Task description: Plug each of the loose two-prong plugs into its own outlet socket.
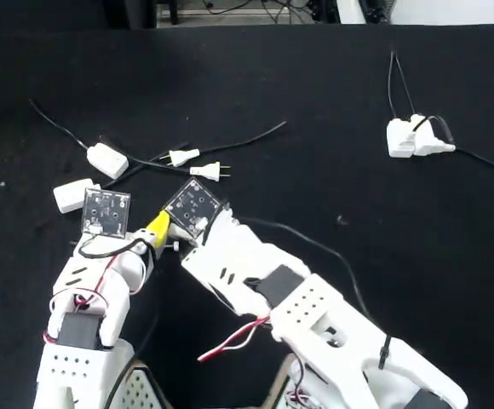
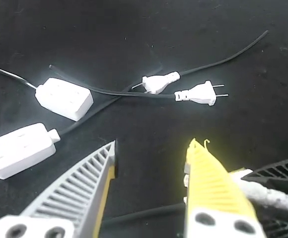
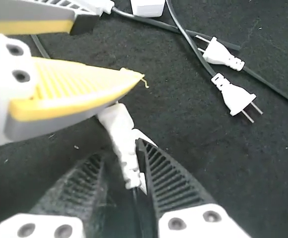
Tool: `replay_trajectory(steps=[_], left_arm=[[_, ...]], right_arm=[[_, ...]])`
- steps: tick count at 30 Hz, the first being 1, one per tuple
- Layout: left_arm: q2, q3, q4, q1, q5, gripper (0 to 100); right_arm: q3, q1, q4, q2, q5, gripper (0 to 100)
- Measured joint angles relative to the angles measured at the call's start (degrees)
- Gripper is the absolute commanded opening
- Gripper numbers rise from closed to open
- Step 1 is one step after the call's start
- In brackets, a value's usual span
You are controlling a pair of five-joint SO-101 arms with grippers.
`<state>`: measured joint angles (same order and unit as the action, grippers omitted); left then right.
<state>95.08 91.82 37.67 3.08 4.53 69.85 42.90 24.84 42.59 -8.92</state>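
Black cloth worktop (image 1: 315,85).

High view: white reference socket (image 1: 106,159) lies flat. Second socket (image 1: 74,194) sits just beside it, on the arms' side. Nearer plug (image 1: 183,156) lies near the reference socket, prongs turned toward it. Farther plug (image 1: 210,171) lies just past that one, prongs turned away. Both loose, neither seated. Third socket (image 1: 413,136) is well apart from the reference socket, across the worktop, with a plug already in it.

Left wrist view: left gripper (image 2: 154,144) hangs over bare cloth, jaws spread wide, nothing between them. Reference socket (image 2: 64,98) and second socket (image 2: 17,148) lie side by side, apart. Nearer plug (image 2: 159,82) and farther plug (image 2: 198,93) are close together beside the reference socket, their dark cords running opposite ways.

Right wrist view: right gripper (image 3: 120,151), jaws pinching a white held plug (image 3: 119,129) by its body. The left gripper's yellow finger (image 3: 69,89) is just above that plug. Nearer plug (image 3: 223,55) and farther plug (image 3: 236,96) rest on the cloth beyond.
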Motion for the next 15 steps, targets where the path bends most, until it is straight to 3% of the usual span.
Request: replay_trajectory(steps=[15], left_arm=[[0.0,0.4,-0.4,2.0,-1.2,23]], right_arm=[[0.9,-4.4,-0.4,0.0,0.0,1.1]])
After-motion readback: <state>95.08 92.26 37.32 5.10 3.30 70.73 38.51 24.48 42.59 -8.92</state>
